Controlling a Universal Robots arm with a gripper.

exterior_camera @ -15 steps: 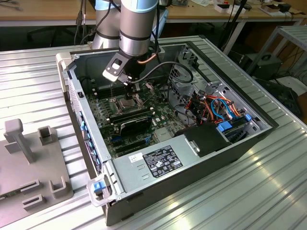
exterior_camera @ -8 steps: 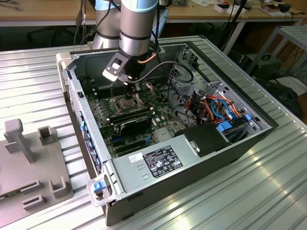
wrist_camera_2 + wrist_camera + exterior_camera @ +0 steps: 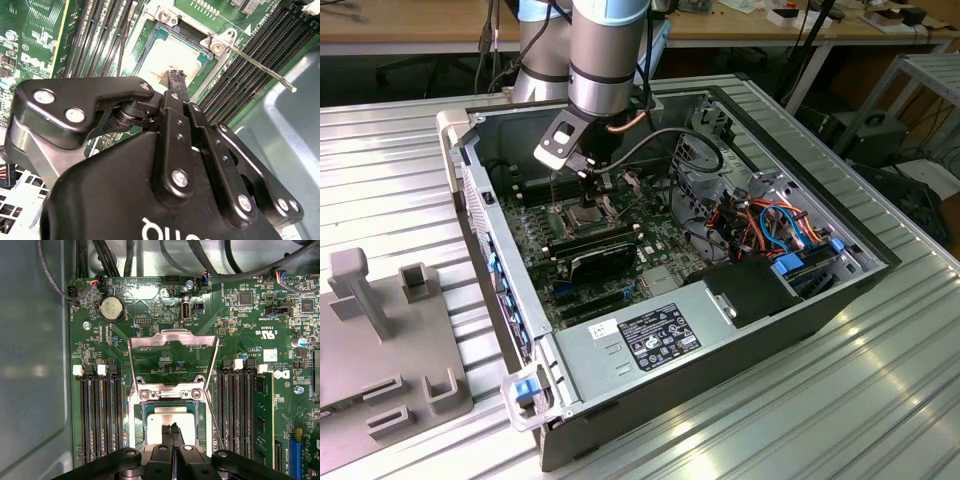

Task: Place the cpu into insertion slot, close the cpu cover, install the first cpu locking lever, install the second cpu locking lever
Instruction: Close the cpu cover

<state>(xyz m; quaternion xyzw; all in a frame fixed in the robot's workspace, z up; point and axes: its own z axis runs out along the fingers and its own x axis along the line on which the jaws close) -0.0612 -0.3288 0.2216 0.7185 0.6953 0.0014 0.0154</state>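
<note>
The end effector (image 3: 171, 432), fingers closed on nothing, stood directly above the cpu (image 3: 160, 415) seated in the insertion slot (image 3: 145, 412). The cpu cover (image 3: 150, 340) stood swung open beyond it.

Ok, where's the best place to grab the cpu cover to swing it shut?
Likely the cpu cover by its free crossbar, opposite the hinge at the insertion slot. It is swung open, so that thin bar stands clear; pinch across its thickness from above.

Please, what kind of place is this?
Probably a robotics lab: a robot arm works over an opened computer case on a ribbed metal table, with cluttered wooden desks behind.
</note>
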